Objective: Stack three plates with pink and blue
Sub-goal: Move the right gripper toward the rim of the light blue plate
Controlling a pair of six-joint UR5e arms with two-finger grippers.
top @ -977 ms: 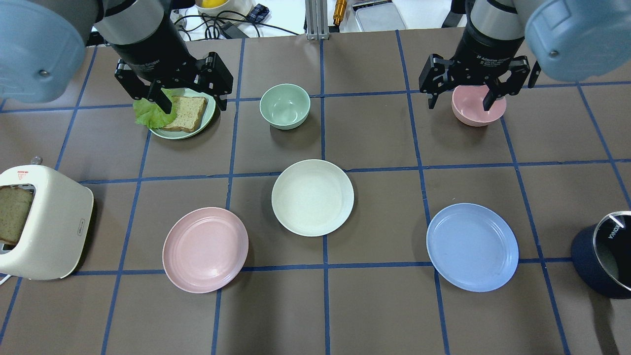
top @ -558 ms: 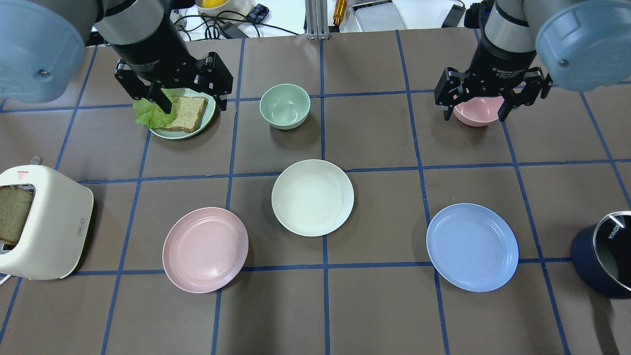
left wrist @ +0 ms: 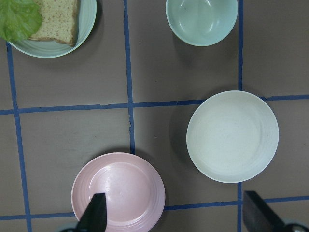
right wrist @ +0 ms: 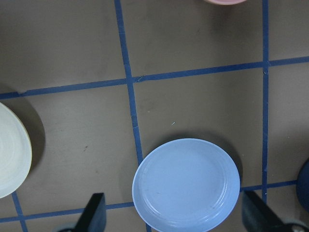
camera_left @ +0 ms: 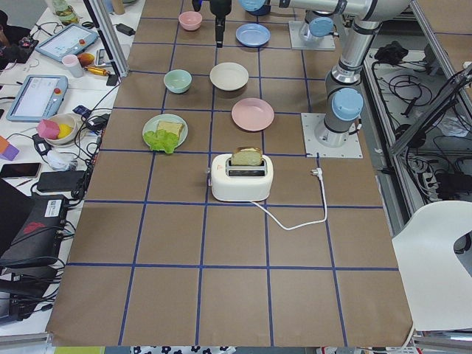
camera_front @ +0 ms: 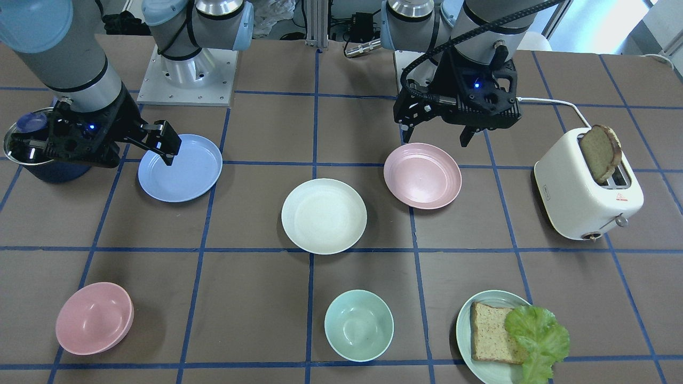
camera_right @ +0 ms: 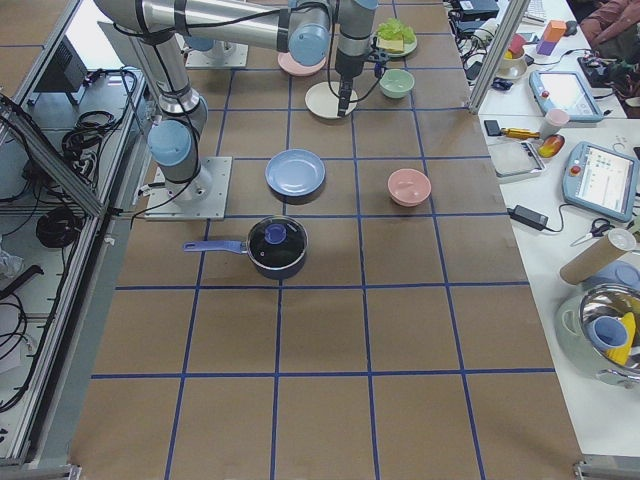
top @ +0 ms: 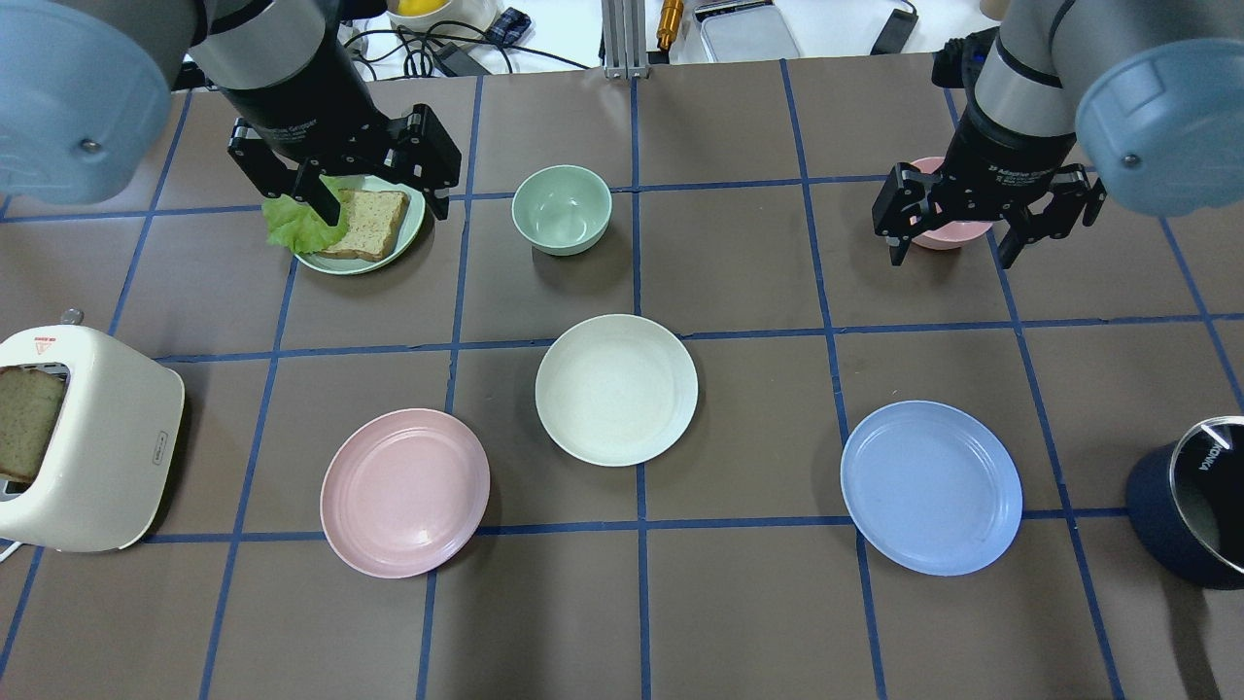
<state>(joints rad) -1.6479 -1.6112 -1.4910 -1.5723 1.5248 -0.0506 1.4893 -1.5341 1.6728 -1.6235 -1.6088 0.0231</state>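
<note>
Three plates lie apart on the table: a pink plate (top: 405,493) at the front left, a cream plate (top: 616,389) in the middle, and a blue plate (top: 931,487) at the front right. My left gripper (top: 379,190) is open and empty, high above the front left. Its wrist view shows the pink plate (left wrist: 118,190) and the cream plate (left wrist: 232,136) below. My right gripper (top: 952,243) is open and empty, high above the front right. Its wrist view shows the blue plate (right wrist: 186,183) below.
A pink bowl (top: 938,233) sits partly hidden beyond my right gripper. A green bowl (top: 562,209) stands at the far middle. A green plate (top: 360,267) with bread and lettuce lies at the far left. A toaster (top: 87,437) stands at the left edge, a dark pot (top: 1181,506) at the right edge.
My right gripper has moved right and toward the near side, still open. The left arm and the plates have not moved.
</note>
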